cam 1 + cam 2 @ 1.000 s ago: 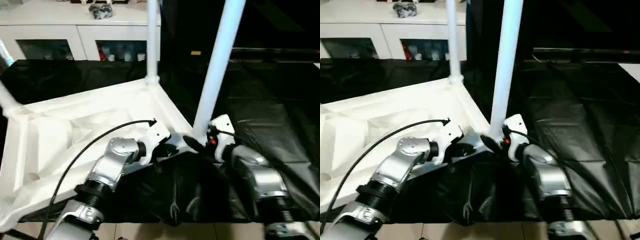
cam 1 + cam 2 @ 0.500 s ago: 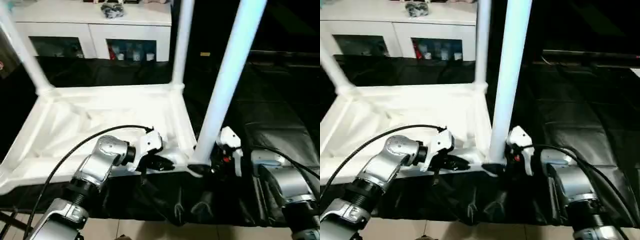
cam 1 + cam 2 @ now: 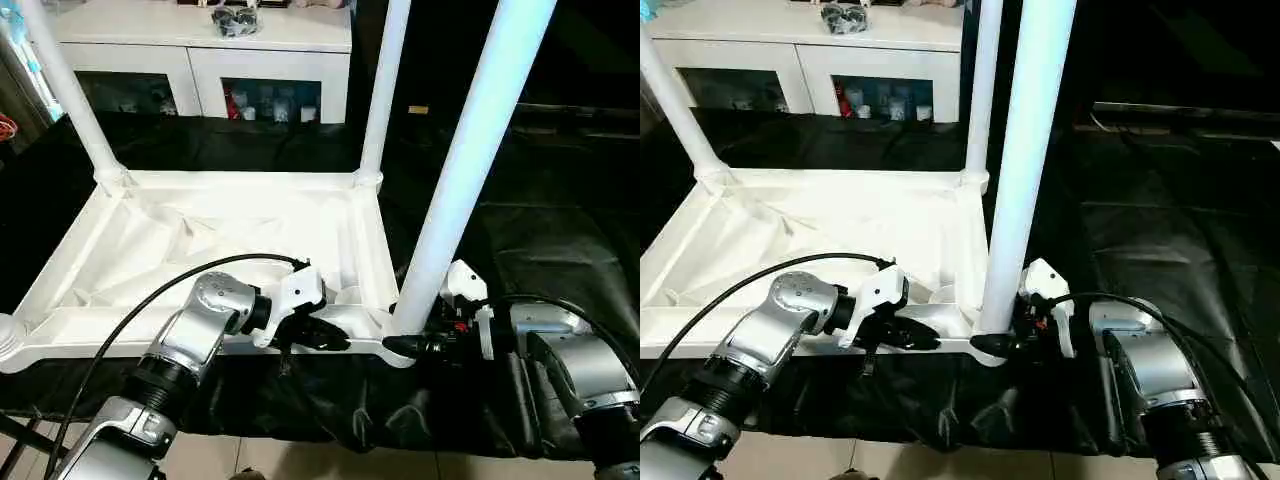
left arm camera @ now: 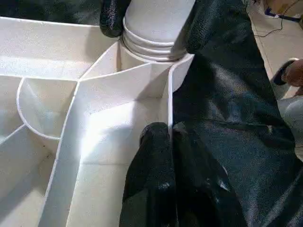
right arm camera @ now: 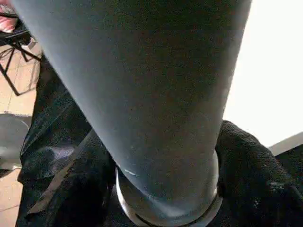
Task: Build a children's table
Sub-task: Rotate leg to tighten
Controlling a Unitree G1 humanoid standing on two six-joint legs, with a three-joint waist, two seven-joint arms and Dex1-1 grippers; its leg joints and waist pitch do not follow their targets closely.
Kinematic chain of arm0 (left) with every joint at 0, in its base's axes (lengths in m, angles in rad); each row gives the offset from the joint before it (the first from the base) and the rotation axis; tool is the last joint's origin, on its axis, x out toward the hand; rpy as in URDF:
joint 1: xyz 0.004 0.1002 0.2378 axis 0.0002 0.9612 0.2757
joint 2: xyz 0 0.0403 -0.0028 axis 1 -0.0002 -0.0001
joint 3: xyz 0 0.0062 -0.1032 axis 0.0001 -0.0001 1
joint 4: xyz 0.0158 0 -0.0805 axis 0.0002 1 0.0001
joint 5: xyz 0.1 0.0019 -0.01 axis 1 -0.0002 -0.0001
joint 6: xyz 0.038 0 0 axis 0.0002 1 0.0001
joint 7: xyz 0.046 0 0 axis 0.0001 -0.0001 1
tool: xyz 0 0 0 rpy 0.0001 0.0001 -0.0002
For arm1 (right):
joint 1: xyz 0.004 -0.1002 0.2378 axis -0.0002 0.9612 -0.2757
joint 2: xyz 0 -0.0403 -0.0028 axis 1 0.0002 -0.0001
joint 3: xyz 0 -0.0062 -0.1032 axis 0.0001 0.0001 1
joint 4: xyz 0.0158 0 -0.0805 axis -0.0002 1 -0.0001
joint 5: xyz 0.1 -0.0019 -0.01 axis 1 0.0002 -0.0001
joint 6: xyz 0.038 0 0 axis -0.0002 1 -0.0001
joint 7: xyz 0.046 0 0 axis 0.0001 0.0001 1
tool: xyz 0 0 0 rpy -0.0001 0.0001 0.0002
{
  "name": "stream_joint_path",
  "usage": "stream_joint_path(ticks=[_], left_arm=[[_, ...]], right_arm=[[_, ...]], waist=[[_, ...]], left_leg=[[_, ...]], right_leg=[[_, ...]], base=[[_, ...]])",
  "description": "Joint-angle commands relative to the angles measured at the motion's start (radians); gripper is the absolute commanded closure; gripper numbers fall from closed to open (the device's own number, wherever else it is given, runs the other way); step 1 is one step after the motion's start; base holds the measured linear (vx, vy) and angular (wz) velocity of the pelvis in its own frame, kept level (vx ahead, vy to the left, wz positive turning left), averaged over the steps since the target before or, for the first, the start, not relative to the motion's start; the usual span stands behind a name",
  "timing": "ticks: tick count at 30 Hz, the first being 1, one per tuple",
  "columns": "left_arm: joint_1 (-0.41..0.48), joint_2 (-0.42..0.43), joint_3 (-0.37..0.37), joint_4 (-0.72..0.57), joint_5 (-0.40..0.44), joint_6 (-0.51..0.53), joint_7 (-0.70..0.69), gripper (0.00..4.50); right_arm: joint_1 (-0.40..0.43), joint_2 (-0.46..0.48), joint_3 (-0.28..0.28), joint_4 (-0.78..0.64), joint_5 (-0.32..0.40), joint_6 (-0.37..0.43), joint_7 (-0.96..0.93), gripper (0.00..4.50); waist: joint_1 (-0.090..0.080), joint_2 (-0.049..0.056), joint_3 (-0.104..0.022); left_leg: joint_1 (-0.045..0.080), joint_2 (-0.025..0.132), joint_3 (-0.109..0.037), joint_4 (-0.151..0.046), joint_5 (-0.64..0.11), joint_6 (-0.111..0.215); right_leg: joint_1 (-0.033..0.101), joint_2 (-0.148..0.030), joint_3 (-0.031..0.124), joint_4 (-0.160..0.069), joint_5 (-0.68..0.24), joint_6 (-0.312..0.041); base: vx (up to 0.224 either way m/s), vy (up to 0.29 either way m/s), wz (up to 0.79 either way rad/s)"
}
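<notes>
The children's table lies upside down on the black sheet, its ribbed white top (image 3: pixel 210 235) facing up. Three white legs stand in its corner sockets: far left (image 3: pixel 70 95), far right (image 3: pixel 385 90) and near right (image 3: pixel 470 160). My left gripper (image 3: pixel 328 341) is shut on the top's near rim, and its fingers (image 4: pixel 152 156) pinch the thin rim wall. My right gripper (image 3: pixel 408 346) is shut on the base of the near right leg (image 5: pixel 142 90), where it enters the socket, with a black finger (image 5: pixel 246 161) on each side.
A white cabinet with glass doors (image 3: pixel 200 65) stands behind the work surface. The black sheet (image 3: pixel 560 220) stretches out to the right of the table. Bare floor (image 3: pixel 300 465) shows below the near edge. The near left corner socket (image 3: pixel 10 335) sits at the picture's left edge.
The table top has swung from skewed to square with the cabinet, and its far left leg has come further into sight. Both grippers kept their holds. The view also shifted.
</notes>
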Motion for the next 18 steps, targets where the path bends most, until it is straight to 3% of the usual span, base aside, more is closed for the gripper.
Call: stream_joint_path(ticks=[1, 4, 5, 6, 7, 9, 10, 11, 12, 14, 16, 18], left_arm=[[-0.027, -0.067, 0.0, -0.014, -0.032, -0.003, 0.075, 4.5], [-0.026, -0.085, 0.014, -0.015, -0.026, 0.019, 0.127, 4.5], [-0.027, -0.107, 0.023, -0.016, -0.015, 0.041, 0.185, 4.5], [-0.027, -0.107, 0.023, -0.016, -0.015, 0.041, 0.185, 4.5], [-0.029, -0.12, 0.029, -0.015, -0.007, 0.051, 0.219, 4.5], [-0.031, -0.146, 0.033, -0.018, 0.006, 0.074, 0.278, 4.5], [-0.033, -0.159, 0.037, -0.017, 0.01, 0.08, 0.304, 4.5], [-0.034, -0.178, 0.041, -0.018, 0.016, 0.091, 0.34, 4.5], [-0.035, -0.187, 0.044, -0.02, 0.02, 0.098, 0.358, 4.5], [-0.035, -0.216, 0.048, -0.028, 0.026, 0.114, 0.402, 4.5], [-0.034, -0.231, 0.048, -0.031, 0.028, 0.119, 0.426, 4.5], [-0.033, -0.232, 0.047, -0.032, 0.028, 0.119, 0.427, 4.5]], right_arm=[[0.024, 0.071, 0.11, -0.079, 0.046, 0.015, 0.041, 1.81], [0.021, 0.124, 0.072, -0.048, 0.019, 0.005, -0.083, 1.81], [0.002, 0.191, 0.022, 0.009, -0.003, 0.007, -0.235, 1.81], [0.002, 0.191, 0.022, 0.009, -0.003, 0.007, -0.235, 1.83], [-0.007, 0.222, 0.001, 0.036, -0.011, 0.005, -0.299, 1.84], [-0.022, 0.28, -0.025, 0.076, -0.026, -0.003, -0.408, 1.86], [-0.03, 0.303, -0.032, 0.09, -0.031, -0.007, -0.445, 1.86], [-0.042, 0.34, -0.042, 0.108, -0.038, -0.007, -0.506, 1.87], [-0.048, 0.36, -0.047, 0.116, -0.041, -0.006, -0.538, 1.88], [-0.066, 0.414, -0.073, 0.135, -0.049, 0.002, -0.641, 1.88], [-0.069, 0.436, -0.077, 0.135, -0.048, -0.003, -0.666, 1.88], [-0.069, 0.438, -0.078, 0.134, -0.048, -0.003, -0.667, 1.88]], waist=[[-0.007, -0.012, -0.061], [-0.014, -0.013, -0.06], [-0.015, -0.014, -0.059], [-0.02, -0.009, -0.057], [-0.025, -0.012, -0.057], [-0.039, -0.008, -0.055], [-0.043, -0.009, -0.055], [-0.048, -0.003, -0.058], [-0.054, -0.007, -0.057], [-0.061, -0.005, -0.058], [-0.059, 0.002, -0.059], [-0.06, -0.001, -0.06]], left_leg=[[0.019, 0.031, -0.013, -0.063, -0.256, 0.033], [0.017, 0.028, -0.016, -0.066, -0.27, 0.018], [0.018, 0.027, -0.016, -0.067, -0.277, 0.016], [0.022, 0.028, -0.015, -0.068, -0.294, 0.004], [0.018, 0.025, -0.021, -0.071, -0.305, -0.005], [0.023, 0.026, -0.021, -0.072, -0.331, -0.017], [0.022, 0.024, -0.022, -0.072, -0.336, -0.018], [0.02, 0.024, -0.024, -0.074, -0.332, -0.018], [0.02, 0.022, -0.022, -0.073, -0.333, -0.018], [0.019, 0.02, -0.022, -0.072, -0.327, -0.011], [0.019, 0.021, -0.022, -0.072, -0.317, -0.007], [0.018, 0.021, -0.02, -0.072, -0.31, -0.003]], right_leg=[[0.038, -0.05, 0.035, -0.062, -0.29, -0.199], [0.038, -0.053, 0.034, -0.066, -0.333, -0.186], [0.038, -0.053, 0.033, -0.068, -0.351, -0.179], [0.028, -0.052, 0.036, -0.072, -0.372, -0.177], [0.038, -0.054, 0.03, -0.074, -0.405, -0.163], [0.028, -0.053, 0.032, -0.08, -0.426, -0.158], [0.031, -0.053, 0.03, -0.081, -0.435, -0.153], [0.034, -0.054, 0.03, -0.08, -0.432, -0.149], [0.031, -0.05, 0.03, -0.082, -0.418, -0.149], [0.033, -0.05, 0.031, -0.082, -0.408, -0.149], [0.033, -0.048, 0.032, -0.08, -0.385, -0.149], [0.034, -0.046, 0.032, -0.078, -0.354, -0.153]], base=[[0.0, 0.0, 0.0], [0.0, 0.0, 0.0], [0.0, 0.0, 0.0], [0.0, 0.0, 0.0], [0.0, 0.0, 0.0], [0.0, 0.0, 0.0], [0.0, 0.0, 0.0], [0.0, 0.0, 0.0], [0.0, 0.0, 0.0], [0.0, 0.0, 0.0], [0.0, 0.0, 0.0], [0.0, 0.0, 0.0]])
